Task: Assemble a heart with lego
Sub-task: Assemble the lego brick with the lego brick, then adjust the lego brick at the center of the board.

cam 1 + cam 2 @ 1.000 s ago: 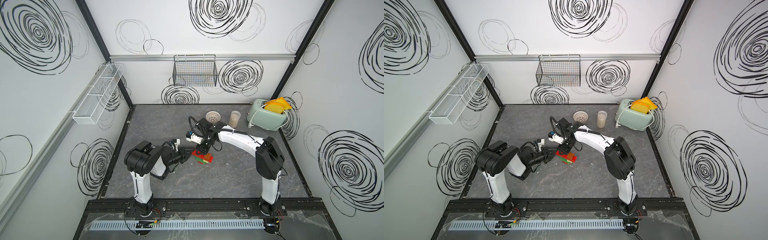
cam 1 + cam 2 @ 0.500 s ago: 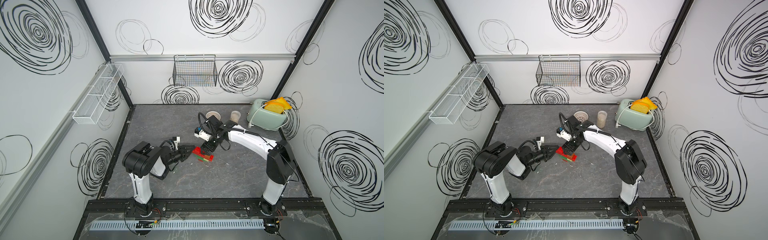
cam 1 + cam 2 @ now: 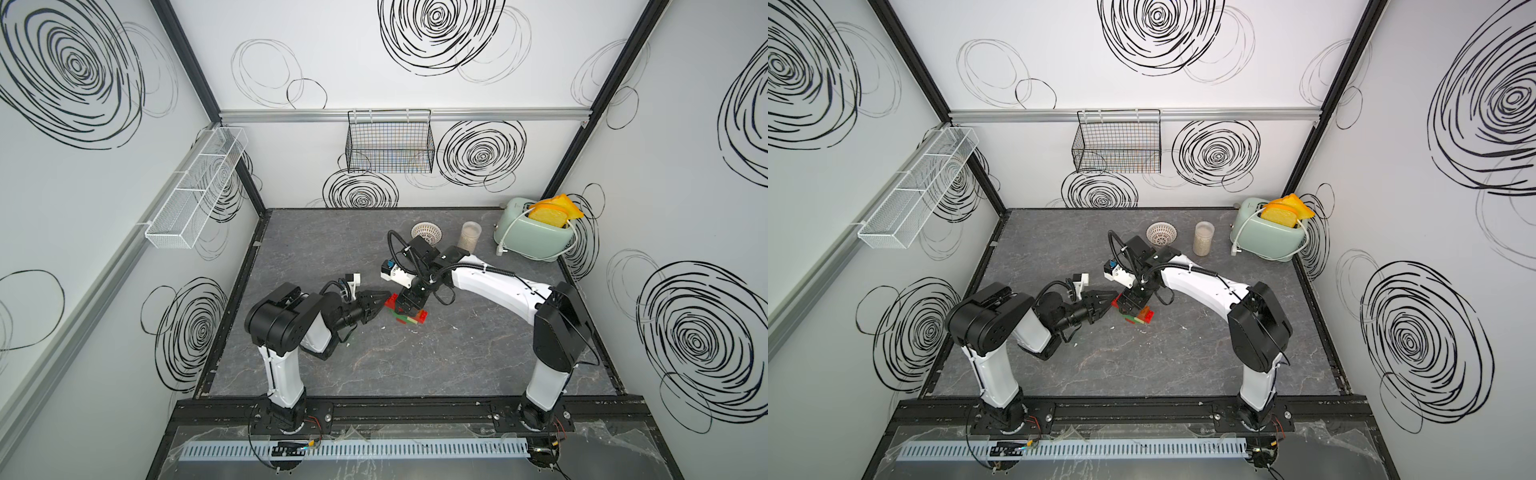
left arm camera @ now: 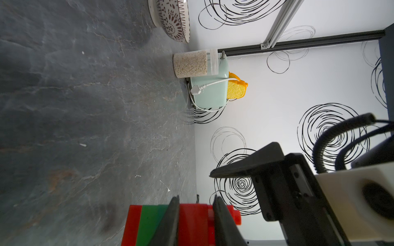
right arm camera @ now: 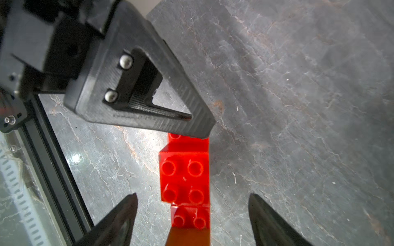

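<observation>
You have heart (image 3: 417, 318) mid tabletop (image 3: 415, 365). Your left end effector (image 3: 380, 300) at its left end, right end effector (image 3: 409, 305) directly above. Behind, rightward: bowl (image 3: 427, 231), jar (image 3: 470, 235), toaster (image 3: 534, 237) in back-right corner.

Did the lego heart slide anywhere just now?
No. The heart sits in the same spot as before, just as far from the toaster.

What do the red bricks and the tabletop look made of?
The red bricks look like glossy, slightly translucent moulded plastic: shiny studs, glowing edges. The tabletop looks like dark grey slate or a stone-print laminate, mostly matt with pale veins; I cannot tell which.
</observation>
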Robot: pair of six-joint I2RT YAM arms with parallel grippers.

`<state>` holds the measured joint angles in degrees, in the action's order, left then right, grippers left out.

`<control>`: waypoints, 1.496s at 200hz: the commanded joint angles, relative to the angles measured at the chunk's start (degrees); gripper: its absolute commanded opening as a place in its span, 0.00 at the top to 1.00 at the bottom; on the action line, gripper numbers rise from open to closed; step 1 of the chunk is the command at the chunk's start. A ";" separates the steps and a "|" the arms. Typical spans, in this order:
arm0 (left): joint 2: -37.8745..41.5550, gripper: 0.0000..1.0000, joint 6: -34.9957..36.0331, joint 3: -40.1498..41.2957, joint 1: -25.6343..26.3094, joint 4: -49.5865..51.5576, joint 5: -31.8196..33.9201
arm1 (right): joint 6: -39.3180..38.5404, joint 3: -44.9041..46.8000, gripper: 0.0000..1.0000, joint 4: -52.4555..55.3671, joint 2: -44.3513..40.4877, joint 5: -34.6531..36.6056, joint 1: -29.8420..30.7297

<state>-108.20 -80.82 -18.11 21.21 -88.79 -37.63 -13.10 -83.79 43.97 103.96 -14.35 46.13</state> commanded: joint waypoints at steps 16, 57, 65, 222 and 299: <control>1.59 0.85 -0.52 -0.28 0.02 -15.16 -1.00 | -0.83 2.38 0.21 -1.00 1.23 2.26 1.07; 1.42 0.85 -0.66 -0.57 0.02 -15.21 -1.10 | -0.87 3.26 0.43 -1.35 1.75 2.62 0.90; 1.42 0.85 -0.66 -0.60 0.01 -15.23 -1.13 | -0.83 3.28 0.48 -1.46 1.97 2.63 0.84; 4.77 0.03 -1.71 3.15 -5.65 -14.16 1.65 | 1.26 5.93 0.71 -4.64 6.48 -26.75 -11.87; 16.40 0.03 0.73 5.41 -9.41 -1.26 3.28 | 8.28 14.37 0.70 -21.11 11.60 -54.70 -19.39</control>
<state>-96.97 -81.78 -13.06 13.19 -88.95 -35.22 -8.97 -72.51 31.53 113.95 -53.89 29.30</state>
